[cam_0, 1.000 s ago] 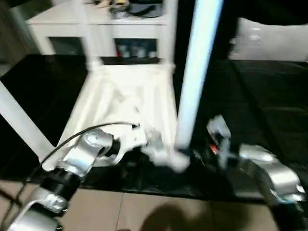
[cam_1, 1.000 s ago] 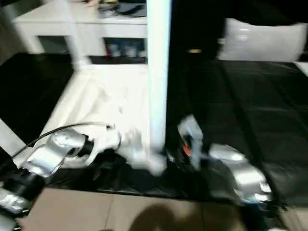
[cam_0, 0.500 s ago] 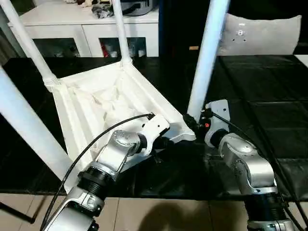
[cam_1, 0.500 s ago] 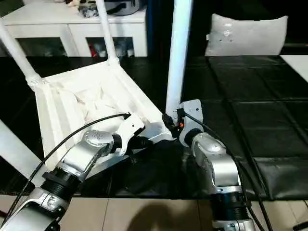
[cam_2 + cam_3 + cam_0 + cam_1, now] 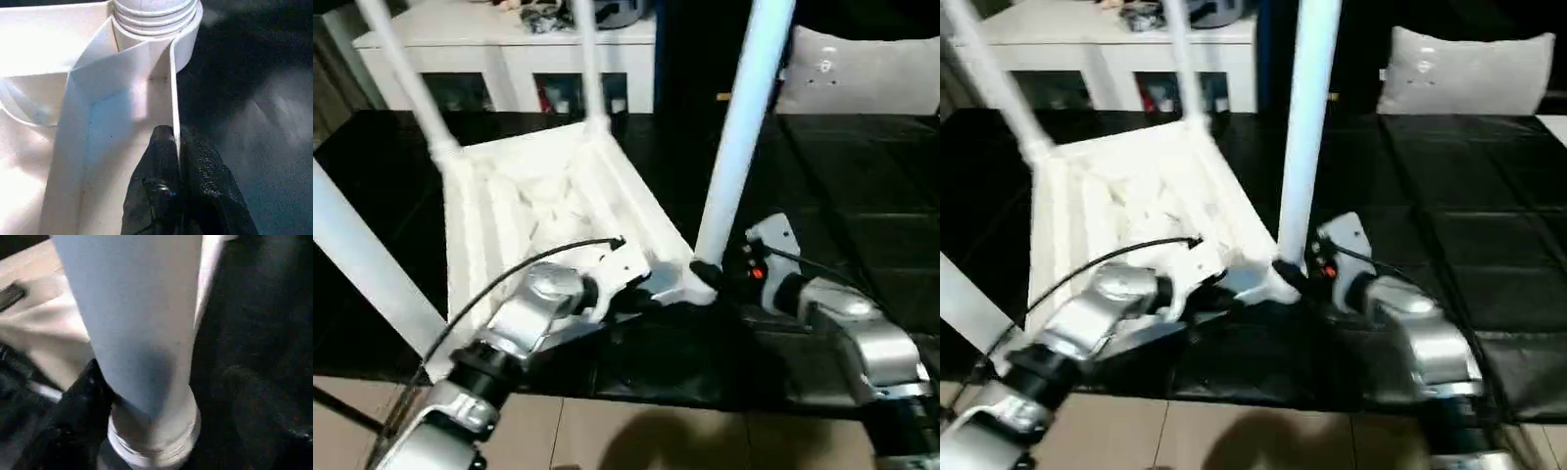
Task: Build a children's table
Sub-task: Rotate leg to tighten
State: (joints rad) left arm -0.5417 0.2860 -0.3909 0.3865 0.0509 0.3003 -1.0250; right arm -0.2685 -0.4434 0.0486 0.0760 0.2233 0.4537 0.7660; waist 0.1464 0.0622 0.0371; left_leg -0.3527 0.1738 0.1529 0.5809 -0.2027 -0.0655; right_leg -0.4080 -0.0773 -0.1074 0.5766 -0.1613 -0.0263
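We stand before a black mat (image 5: 862, 225) with quilted squares that covers a work table; nearer to us a strip of beige tiles (image 5: 636, 436) shows. On the mat lies the children's table (image 5: 524, 211), upside down, its ribbed underside facing up and its legs rising. One leg (image 5: 352, 264) slants up at our far left, two thinner-looking ones stand at the far corners, and the near right leg (image 5: 739, 127) rises almost straight between our two arms.

Our left gripper (image 5: 177, 161) is pinched closed on the thin side wall of the tabletop, just beside the corner socket (image 5: 155, 19). Our right gripper (image 5: 1295, 274) is at the foot of the near right leg — one black finger (image 5: 80, 401) lies against it, but we cannot tell how wide the fingers stand.

To the right the mat is open. Behind the table stands a white cabinet (image 5: 509, 59) with glass doors and small things on top, and farther right a grey cushion (image 5: 862, 69).
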